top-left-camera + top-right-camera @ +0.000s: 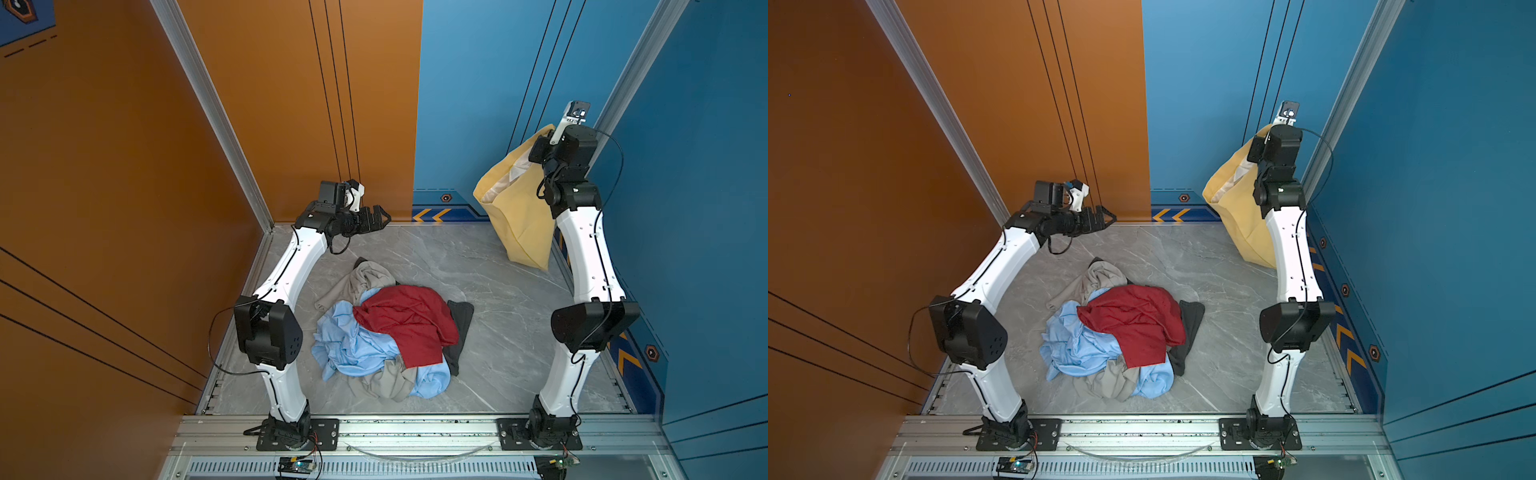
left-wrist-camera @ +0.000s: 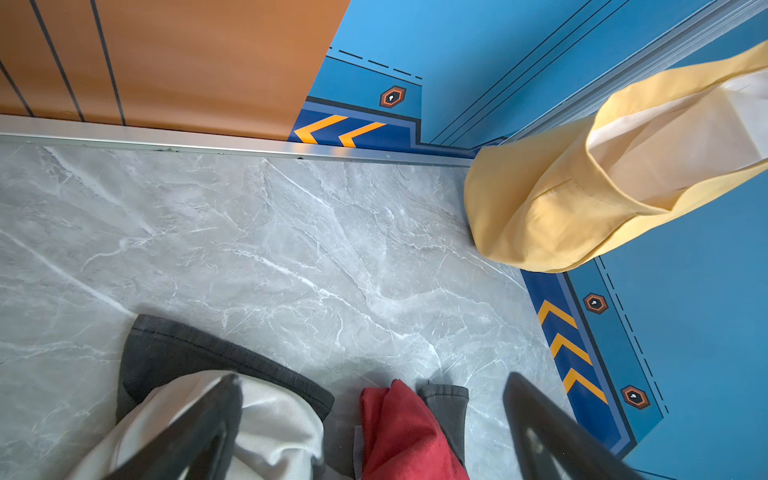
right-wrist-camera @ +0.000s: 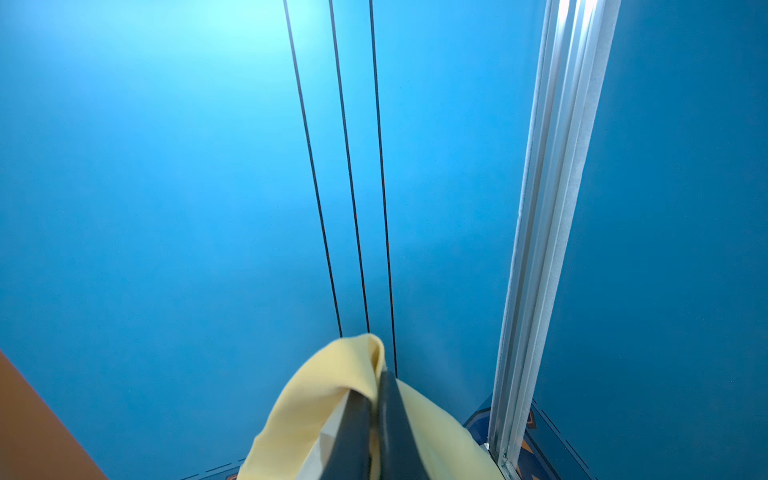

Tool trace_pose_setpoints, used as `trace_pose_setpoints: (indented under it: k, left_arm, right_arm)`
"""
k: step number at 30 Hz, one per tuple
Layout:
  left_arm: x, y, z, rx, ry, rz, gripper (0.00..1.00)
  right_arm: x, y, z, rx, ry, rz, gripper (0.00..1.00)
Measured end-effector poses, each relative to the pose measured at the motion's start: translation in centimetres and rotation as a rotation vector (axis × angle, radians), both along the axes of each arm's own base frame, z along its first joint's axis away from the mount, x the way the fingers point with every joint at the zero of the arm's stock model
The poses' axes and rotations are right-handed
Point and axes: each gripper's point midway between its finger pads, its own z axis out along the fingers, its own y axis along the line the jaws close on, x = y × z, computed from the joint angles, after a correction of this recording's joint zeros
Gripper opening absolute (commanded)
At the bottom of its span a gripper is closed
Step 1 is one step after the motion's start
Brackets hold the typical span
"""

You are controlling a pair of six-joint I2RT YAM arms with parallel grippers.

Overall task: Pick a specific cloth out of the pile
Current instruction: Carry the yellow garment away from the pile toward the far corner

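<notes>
The cloth [image 1: 515,208] [image 1: 1235,208], mustard-yellow with a white lining, hangs at the far right corner, well apart from the pile [image 1: 386,332] [image 1: 1113,332]. My right gripper [image 3: 378,386] is raised high and shut on the cloth's [image 3: 316,399] top edge; in a top view the wrist hides most of that gripper [image 1: 540,143]. The pile lies mid-table, with a dark red cloth [image 1: 407,320] on top of light blue, beige-grey and dark grey garments. My left gripper [image 1: 380,218] [image 2: 372,377] hovers open and empty above the pile's far side. The left wrist view shows the cloth [image 2: 540,216] dangling.
The grey marble table [image 1: 498,332] is boxed in by an orange wall [image 1: 124,166] on the left, a half orange, half blue wall [image 1: 478,83] at the back and a blue wall on the right. Aluminium posts [image 1: 636,66] stand in the far corners. A metal rail [image 1: 415,432] runs along the front edge.
</notes>
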Motion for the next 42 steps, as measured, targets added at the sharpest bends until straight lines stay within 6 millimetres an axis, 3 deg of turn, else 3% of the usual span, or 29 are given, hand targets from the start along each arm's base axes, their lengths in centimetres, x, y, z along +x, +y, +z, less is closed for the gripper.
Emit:
trace_pose_setpoints:
  k: [5,10,15,18,21,25,34,37,42]
  left_arm:
    - [0.6,-0.3,-0.4,0.001,0.004,-0.002,0.98]
    - [0.7,-0.3,-0.7,0.002,0.010,-0.001,0.98]
    - [0.8,-0.3,-0.9,-0.003,0.020,0.004,0.98]
    - [0.9,-0.2,-1.2,-0.004,0.026,0.008,0.98]
    - [1.0,-0.1,-1.3,-0.003,0.029,0.012,0.98]
    - [1.2,-0.1,-1.7,0.000,0.037,0.014,0.98]
    - [1.5,-0.1,-2.8,0.004,0.056,0.014,0.98]
    - [1.5,-0.1,-2.8,0.004,0.056,0.014,0.98]
    - [1.5,-0.1,-2.8,0.004,0.056,0.014,0.98]
  right_arm:
    - [2.3,0.0,-3.6,0.033,0.055,0.006,0.00]
    - [3.4,1.7,-7.0,0.075,0.115,0.037,0.00]
    - [4.3,4.2,-11.8,0.145,0.193,0.066,0.00]
    - [4.4,4.2,-15.0,0.191,0.242,0.043,0.00]
    - [3.8,2.7,-17.8,0.240,0.279,-0.013,0.00]
    - [1.5,-1.0,-20.6,0.310,0.313,-0.140,0.00]
    - [-4.6,-8.4,-23.6,0.516,0.260,-0.410,0.00]
    - [-6.3,-10.0,-25.6,0.574,0.273,-0.507,0.00]
    - [-8.5,-10.4,-28.5,0.637,0.338,-0.613,0.00]
